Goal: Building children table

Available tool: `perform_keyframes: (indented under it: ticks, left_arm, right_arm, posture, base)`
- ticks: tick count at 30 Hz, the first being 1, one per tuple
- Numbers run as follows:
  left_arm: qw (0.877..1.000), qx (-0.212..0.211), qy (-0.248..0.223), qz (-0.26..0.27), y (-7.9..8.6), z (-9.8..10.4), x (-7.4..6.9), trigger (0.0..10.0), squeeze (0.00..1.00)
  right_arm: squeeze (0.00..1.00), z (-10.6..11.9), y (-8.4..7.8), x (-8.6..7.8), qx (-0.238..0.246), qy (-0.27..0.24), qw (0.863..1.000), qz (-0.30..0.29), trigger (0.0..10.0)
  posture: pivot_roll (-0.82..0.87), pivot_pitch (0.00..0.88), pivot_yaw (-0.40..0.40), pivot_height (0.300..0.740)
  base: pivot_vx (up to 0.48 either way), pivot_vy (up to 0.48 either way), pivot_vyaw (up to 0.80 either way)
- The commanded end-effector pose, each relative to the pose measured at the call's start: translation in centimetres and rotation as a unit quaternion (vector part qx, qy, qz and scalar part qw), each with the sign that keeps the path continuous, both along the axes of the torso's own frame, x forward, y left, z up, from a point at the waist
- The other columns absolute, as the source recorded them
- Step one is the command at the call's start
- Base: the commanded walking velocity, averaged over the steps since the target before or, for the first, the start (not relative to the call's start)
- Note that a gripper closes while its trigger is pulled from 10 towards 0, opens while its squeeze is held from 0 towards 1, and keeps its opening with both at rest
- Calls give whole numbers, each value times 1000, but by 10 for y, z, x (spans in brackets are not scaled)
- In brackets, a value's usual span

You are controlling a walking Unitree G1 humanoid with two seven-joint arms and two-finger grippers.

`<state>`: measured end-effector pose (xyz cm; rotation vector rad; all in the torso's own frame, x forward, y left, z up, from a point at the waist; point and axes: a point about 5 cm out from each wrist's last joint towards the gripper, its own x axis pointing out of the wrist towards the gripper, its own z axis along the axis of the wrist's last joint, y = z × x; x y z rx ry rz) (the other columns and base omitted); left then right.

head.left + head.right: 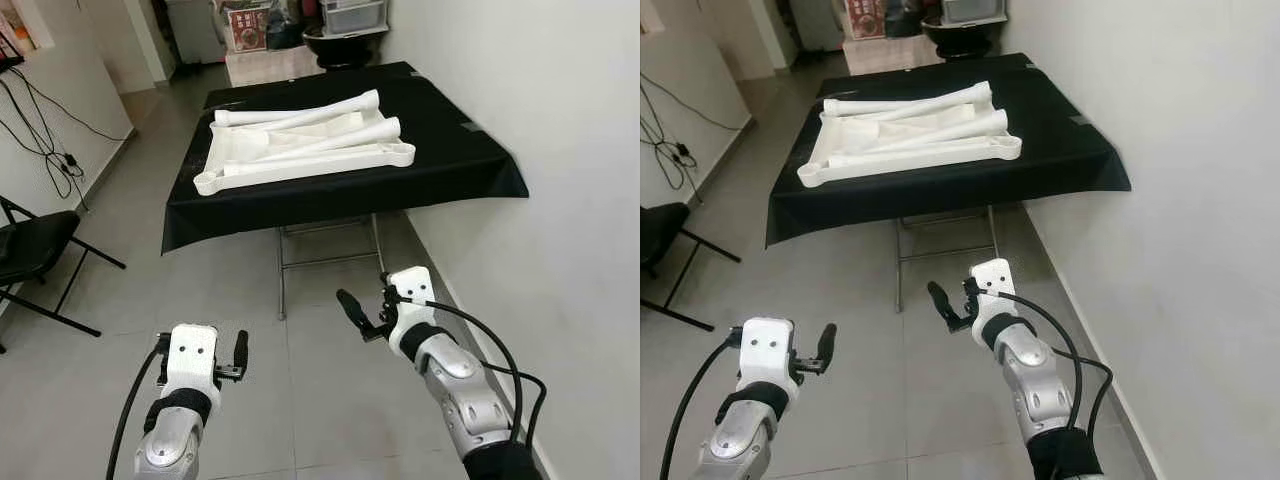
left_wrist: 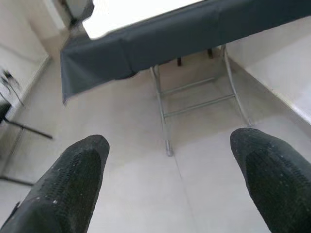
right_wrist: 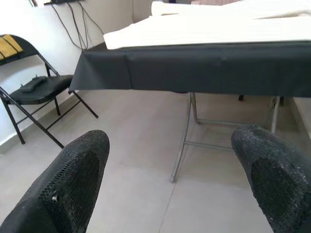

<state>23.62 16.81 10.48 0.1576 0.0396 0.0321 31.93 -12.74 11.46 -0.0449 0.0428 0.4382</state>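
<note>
1. I'm looking down at a bench [image 1: 470, 165] draped in a matte black cloth whose hem hangs loose over the edges, standing close against the white wall [image 1: 560, 130] on my right.
2. On the cloth lies the white tabletop panel [image 1: 300, 160], smooth moulded plastic, roughly rectangular with rounded corner lugs.
3. Across the panel lie the white table legs [image 1: 320, 125], long tapered tubes flaring at the ends, stacked loosely and crossing one another.
4. Under the cloth I see the bench's folding metal frame [image 1: 330, 245], thin bright tubes with crossbars like ladder rungs.
5. My left end effector [image 1: 238, 352] hovers high over the floor, well short of the bench; in its wrist view the two stubby black fingers [image 2: 73, 179], finely dimpled, stand wide apart with nothing between them.
6. My right end effector [image 1: 365, 310] is held a little lower and nearer the bench, also over bare floor; its textured fingers [image 3: 77, 174] are spread wide and hold nothing.
7. The floor [image 1: 250, 270] is large pale grey tiles with a soft sheen and thin grout lines.
8. A black folding chair [image 1: 30, 250] stands off to my left, with a dark object on its padded seat in the right wrist view.
9. Black cables [image 1: 45, 140] trail down the left wall.
10. Beyond the bench sit stacked clutter and a clear plastic storage box [image 1: 352, 15].
</note>
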Motion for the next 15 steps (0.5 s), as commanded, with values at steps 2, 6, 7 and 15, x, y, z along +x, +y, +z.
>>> perform_keyframes:
  ticks: [2, 6, 7, 15]
  left_arm:
    - [1000, 23, -6, -1, 2, 3, -1, 10000, 0]
    - [1000, 7, -5, 5, 5, 4, 0, 10000, 0]
    - [1000, 7, -5, 5, 5, 4, 0, 10000, 0]
    - [1000, -25, -16, -7, 5, 10, 4, 10000, 0]
  right_arm:
    - [0, 0, 7, 0, -1, -3, 1000, 16, 10000]
    - [0, 0, 9, -1, 5, -4, 1000, 20, 10000]
    - [0, 0, 9, -1, 5, -4, 1000, 20, 10000]
    - [0, 1, 10, 0, 13, -4, 1000, 20, 10000]
  posture:
    - [-78, 24, 115, 740]
    - [-76, 23, 113, 740]
    - [-76, 23, 113, 740]
    - [-70, 24, 116, 740]
  base:
    - [0, 0, 800]
    - [0, 0, 800]
    - [0, 0, 800]
    - [270, 0, 100]
